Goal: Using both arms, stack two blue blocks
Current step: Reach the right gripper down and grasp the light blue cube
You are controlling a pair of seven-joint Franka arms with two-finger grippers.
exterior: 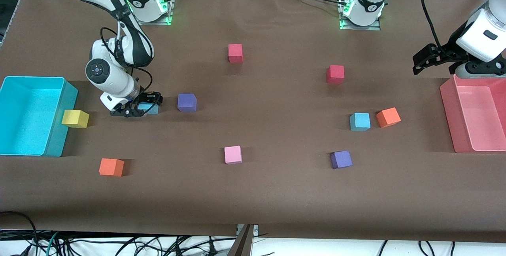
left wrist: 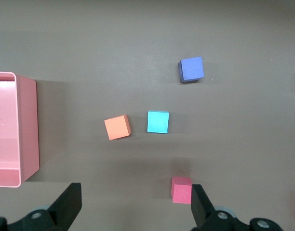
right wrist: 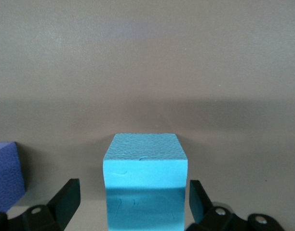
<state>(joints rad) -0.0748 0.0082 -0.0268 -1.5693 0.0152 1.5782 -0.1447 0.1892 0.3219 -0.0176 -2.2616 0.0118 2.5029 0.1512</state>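
Note:
One blue block (exterior: 150,108) rests on the table toward the right arm's end, beside a purple cube (exterior: 186,102). My right gripper (exterior: 138,110) is down at table height and open. Its fingers stand on either side of this blue block (right wrist: 145,185), with a gap on each side. The second blue block (exterior: 360,122) sits toward the left arm's end, next to an orange cube (exterior: 387,117). My left gripper (exterior: 420,64) hangs open and empty, high by the pink bin. In the left wrist view that block (left wrist: 158,121) lies well clear of the left gripper (left wrist: 135,207).
A cyan bin (exterior: 33,78) with a yellow cube (exterior: 75,118) against it stands at the right arm's end. A pink bin (exterior: 448,117) stands at the left arm's end. Two red cubes (exterior: 235,53) (exterior: 335,74), a pink cube (exterior: 233,154), an orange cube (exterior: 111,167) and a purple cube (exterior: 341,159) are scattered.

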